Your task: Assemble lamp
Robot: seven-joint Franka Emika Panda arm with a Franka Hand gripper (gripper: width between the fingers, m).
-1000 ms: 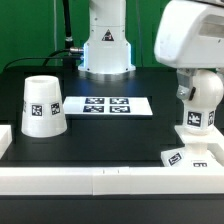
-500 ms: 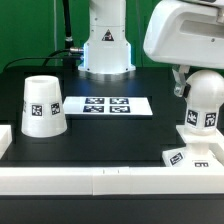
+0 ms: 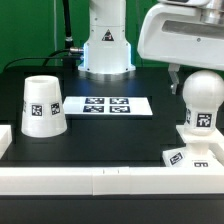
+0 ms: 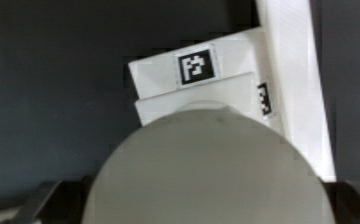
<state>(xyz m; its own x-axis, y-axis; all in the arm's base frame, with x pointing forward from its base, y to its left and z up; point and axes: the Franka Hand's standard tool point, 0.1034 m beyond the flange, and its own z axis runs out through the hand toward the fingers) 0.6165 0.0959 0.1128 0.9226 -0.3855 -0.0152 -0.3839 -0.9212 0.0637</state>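
The lamp's round bulb (image 3: 201,100) stands upright with its tagged neck on the flat square base (image 3: 183,157), near the front wall at the exterior view's right. My gripper (image 3: 197,85) is closed on it, turning it, its fingers either side of the bulb's top; one dark finger (image 3: 175,79) shows beside the bulb, pressed against it. In the wrist view the bulb (image 4: 209,160) fills the lower picture, with the tagged base (image 4: 198,68) beyond it and dark fingers (image 4: 52,202) at its sides. The tapered shade (image 3: 42,106) stands mouth down at the exterior view's left.
The marker board (image 3: 108,105) lies flat mid-table. A white wall (image 3: 100,181) runs along the front edge and another piece at the left (image 3: 5,140). The arm's base (image 3: 106,45) stands at the back with a black cable.
The gripper has stayed at the same height and place above the bulb. The bulb has stayed in place on the base.
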